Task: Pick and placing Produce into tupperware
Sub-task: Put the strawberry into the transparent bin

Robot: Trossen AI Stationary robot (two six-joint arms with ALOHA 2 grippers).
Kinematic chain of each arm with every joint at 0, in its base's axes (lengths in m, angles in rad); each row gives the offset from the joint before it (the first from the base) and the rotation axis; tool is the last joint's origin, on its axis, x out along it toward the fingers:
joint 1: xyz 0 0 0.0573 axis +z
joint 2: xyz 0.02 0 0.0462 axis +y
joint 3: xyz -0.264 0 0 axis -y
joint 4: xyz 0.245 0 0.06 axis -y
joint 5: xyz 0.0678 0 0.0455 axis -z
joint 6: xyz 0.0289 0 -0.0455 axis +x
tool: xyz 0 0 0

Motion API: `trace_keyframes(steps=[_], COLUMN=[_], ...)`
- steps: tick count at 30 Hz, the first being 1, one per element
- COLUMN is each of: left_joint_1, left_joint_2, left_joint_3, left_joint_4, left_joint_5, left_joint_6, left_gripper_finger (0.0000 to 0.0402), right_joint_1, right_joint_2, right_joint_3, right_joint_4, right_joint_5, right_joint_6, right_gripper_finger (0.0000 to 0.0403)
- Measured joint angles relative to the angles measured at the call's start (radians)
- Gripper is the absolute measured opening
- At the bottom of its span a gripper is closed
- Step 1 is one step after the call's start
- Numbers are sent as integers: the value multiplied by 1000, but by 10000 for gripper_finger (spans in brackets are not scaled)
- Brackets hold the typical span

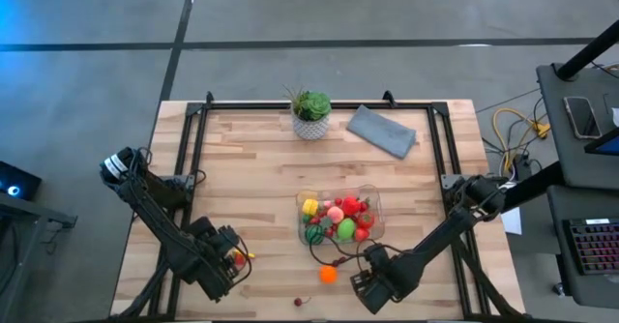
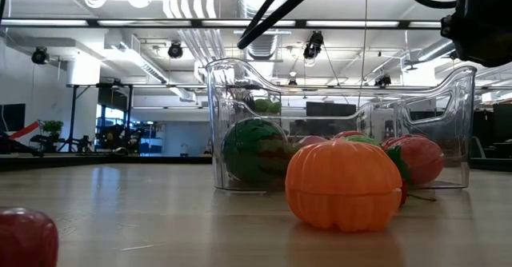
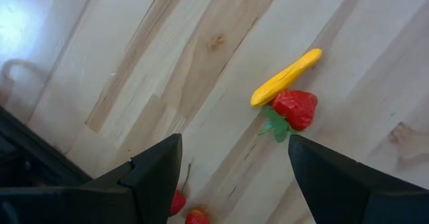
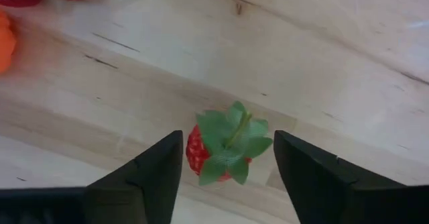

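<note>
The clear tupperware [image 1: 369, 195] stands right of the table's middle and holds several toy produce pieces, among them a striped green melon [image 2: 254, 151]. An orange piece [image 1: 328, 274] lies on the wood in front of it. My right gripper [image 4: 228, 137] points down near the front edge, open. Its fingers stand close on either side of a red strawberry [image 4: 224, 150] with a green leaf top, which lies on the table, with a slim gap at each side. My left gripper [image 3: 234, 140] hangs open above the front left of the table. A second strawberry [image 3: 296, 108] and a yellow piece [image 3: 287, 78] lie beyond its fingers, and small red cherries [image 3: 179, 202] lie beneath them.
A potted plant [image 1: 311, 112] and a folded grey cloth [image 1: 382, 130] sit at the far edge. A small red piece [image 1: 298, 302] lies near the front edge. Black rails [image 1: 193, 159] run along both sides of the table. Bare wood lies between the tupperware and the left arm.
</note>
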Motion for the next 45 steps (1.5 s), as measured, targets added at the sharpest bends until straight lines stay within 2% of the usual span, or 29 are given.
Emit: trace_keyframes(steps=[11,21,28,32,36,40,42,45], left_joint_1=[0,0,0,0,0,0,0,0], left_joint_2=[0,0,0,0,0,0,0,0], left_joint_3=[0,-3,-28,-32,-32,-32,-32,-33], left_joint_4=[3,2,2,3,4,7,8,8], left_joint_5=[-5,-54,-51,-49,-48,-39,-38,-38], left_joint_6=[1,2,2,2,2,2,2,19], left_gripper_finger=[258,258,258,258,258,258,258,258], right_joint_1=[-7,-10,-10,-9,-15,-57,-100,-181], right_joint_2=[6,6,-4,-61,-156,-227,-246,-252], right_joint_3=[-2,-5,7,48,121,180,181,168], right_joint_4=[3,7,17,10,-70,-216,-278,-279], right_joint_5=[-4,-33,-49,41,226,395,418,398], right_joint_6=[0,-4,-3,-1,-34,-147,-226,-392], right_gripper_finger=[182,141,144,146,142,148,158,180])
